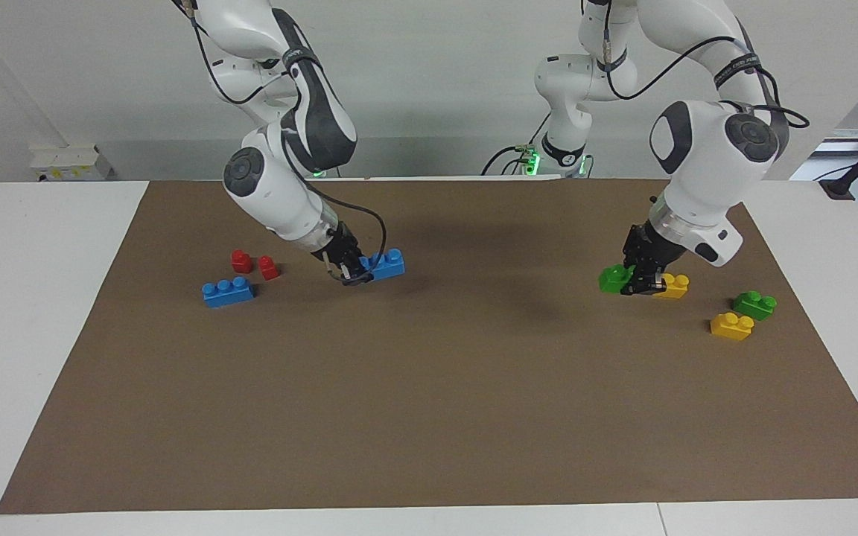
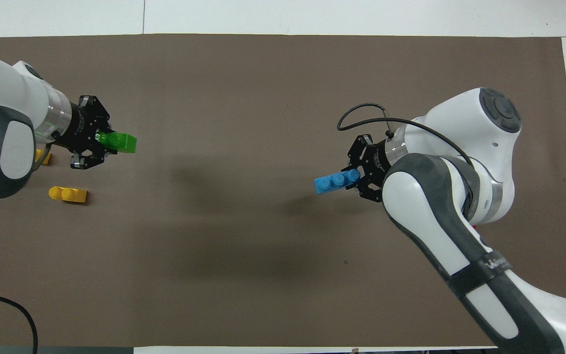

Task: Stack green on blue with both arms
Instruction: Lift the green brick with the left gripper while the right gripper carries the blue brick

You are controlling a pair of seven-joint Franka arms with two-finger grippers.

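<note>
Holding one brick apiece, both arms are raised over the brown mat (image 1: 429,417), which fits a mid-air join. At centre left of the facing view, the right gripper (image 1: 354,272) is clamped on one end of a blue brick (image 1: 386,263), leaving its studs clear (the exposed studs are what the green piece must seat on). At centre right, the left gripper (image 1: 641,279) is clamped on a green brick (image 1: 612,278), which juts toward mid-table. The pair are well apart, so the likely next step is closing that gap over the mat's middle.

Spare pieces lie on the mat: a second blue (image 1: 228,291) and two red bits (image 1: 254,263) at left, a second green (image 1: 754,304) and two yellow bricks (image 1: 731,326) at right. The mat covers a white table (image 1: 27,298); a plain pale wall (image 1: 429,74) fills the upper frame.
</note>
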